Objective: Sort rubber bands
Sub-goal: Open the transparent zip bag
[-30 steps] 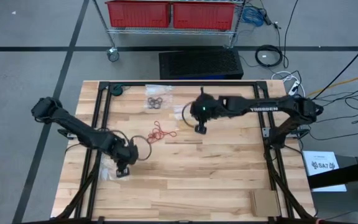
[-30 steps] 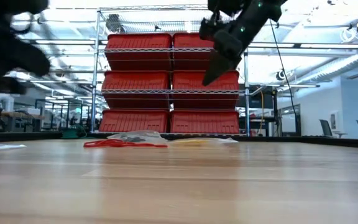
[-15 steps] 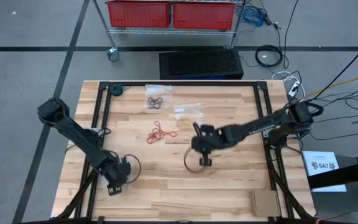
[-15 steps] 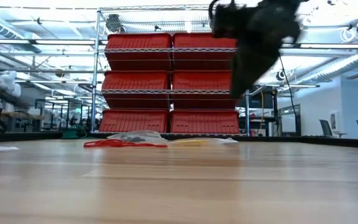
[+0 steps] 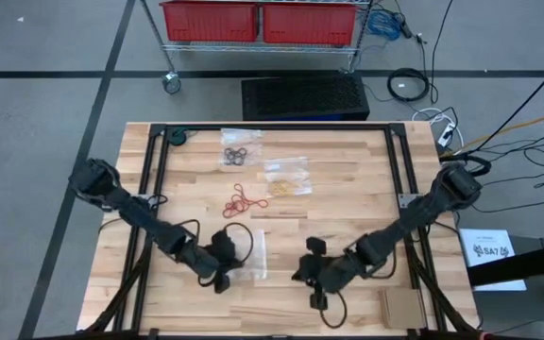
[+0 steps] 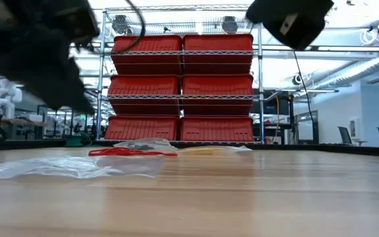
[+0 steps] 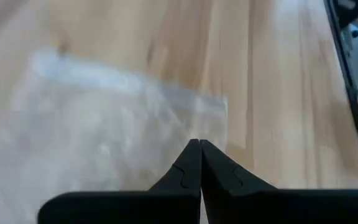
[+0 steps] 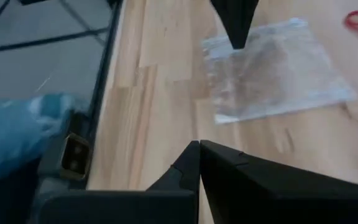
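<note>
Currently the left gripper [image 5: 221, 281], fingers pressed together with nothing between them, is being held near the tabletop's front edge, left of centre, just over an empty clear bag [image 5: 248, 253]. Black rubber bands [image 5: 235, 153], in a clear bag, are lying near the back edge; red rubber bands [image 5: 241, 200] and tan rubber bands [image 5: 285, 184] are lying mid-table. The right gripper [image 5: 316, 301], likewise closed on nothing, is being held near the front edge, right of centre.

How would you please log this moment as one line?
left pincer: shut, empty, over clear bag | right pincer: shut, empty, near table front | red rubber bands: untouched
</note>
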Available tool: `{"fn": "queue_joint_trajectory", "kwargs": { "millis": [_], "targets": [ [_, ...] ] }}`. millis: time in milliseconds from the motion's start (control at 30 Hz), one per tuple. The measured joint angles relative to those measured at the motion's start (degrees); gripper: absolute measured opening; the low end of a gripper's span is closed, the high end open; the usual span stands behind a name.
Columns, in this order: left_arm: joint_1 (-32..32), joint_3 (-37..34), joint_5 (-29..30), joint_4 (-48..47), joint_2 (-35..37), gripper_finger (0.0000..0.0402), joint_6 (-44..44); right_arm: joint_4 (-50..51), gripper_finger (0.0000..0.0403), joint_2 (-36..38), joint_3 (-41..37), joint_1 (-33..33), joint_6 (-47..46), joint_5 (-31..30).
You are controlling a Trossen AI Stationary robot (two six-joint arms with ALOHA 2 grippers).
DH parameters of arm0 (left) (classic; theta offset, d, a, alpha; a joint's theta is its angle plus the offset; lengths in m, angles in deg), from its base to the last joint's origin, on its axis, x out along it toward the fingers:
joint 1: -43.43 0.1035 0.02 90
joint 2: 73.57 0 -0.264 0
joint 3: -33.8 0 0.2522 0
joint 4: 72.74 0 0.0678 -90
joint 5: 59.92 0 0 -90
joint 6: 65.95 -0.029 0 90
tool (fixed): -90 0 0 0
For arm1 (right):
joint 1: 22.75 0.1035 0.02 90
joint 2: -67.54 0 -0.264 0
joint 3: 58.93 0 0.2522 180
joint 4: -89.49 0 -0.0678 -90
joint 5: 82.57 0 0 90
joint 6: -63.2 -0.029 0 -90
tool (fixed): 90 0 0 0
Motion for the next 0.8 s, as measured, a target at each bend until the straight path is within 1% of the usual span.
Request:
{"fn": "queue_joint_trajectory", "kwargs": {
  "millis": [100, 167, 200, 267, 333, 400, 467, 600, 700, 800],
  "targets": [
    [1.00, 1.04, 5.29, -0.01, 0.29, 0.0001, -2.58, -5.88, 0.0000, -4.62, 0.00, 1.22, -0.46, -2.99],
    [2.27, 1.04, 9.75, -2.73, 0.09, 0.0001, -3.14, -10.97, 0.0000, -8.43, 0.40, 1.39, -0.37, -3.01],
    [3.30, 1.04, 11.05, -4.79, -0.21, 0.0001, -2.91, -13.30, 0.0000, -10.61, 1.03, 1.41, -0.14, -2.57],
    [6.02, 0.83, 11.13, -10.43, -0.86, 0.0001, -0.73, -14.62, 0.0000, -14.83, 3.51, 1.15, 0.68, -2.60],
    [8.70, 0.28, 8.95, -14.87, -1.87, 0.0001, 3.19, -14.12, 0.0000, -18.77, 7.14, 0.86, 1.91, -2.76],
    [10.52, -0.27, 7.35, -17.21, -2.96, 0.0001, 6.77, -13.38, 0.0000, -22.38, 11.16, 0.52, 3.16, -2.75],
    [11.10, -0.24, 7.00, -16.32, -3.66, 0.0001, 8.06, -11.79, 0.0000, -25.94, 15.35, 0.02, 4.04, -2.87],
    [11.11, -0.20, 7.00, -12.47, -4.73, 0.0001, 8.43, -5.22, 0.0000, -32.14, 22.29, -1.30, 3.12, -2.88],
    [10.74, -0.19, 6.75, -11.17, -5.63, 0.0001, 9.90, -1.28, 0.0000, -34.50, 25.27, -3.20, -2.43, -3.44],
    [8.98, -0.07, 6.78, -11.50, -6.00, 0.0001, 12.86, 1.50, 0.0000, -34.81, 25.56, -4.51, -7.22, -3.69]
  ]
}}
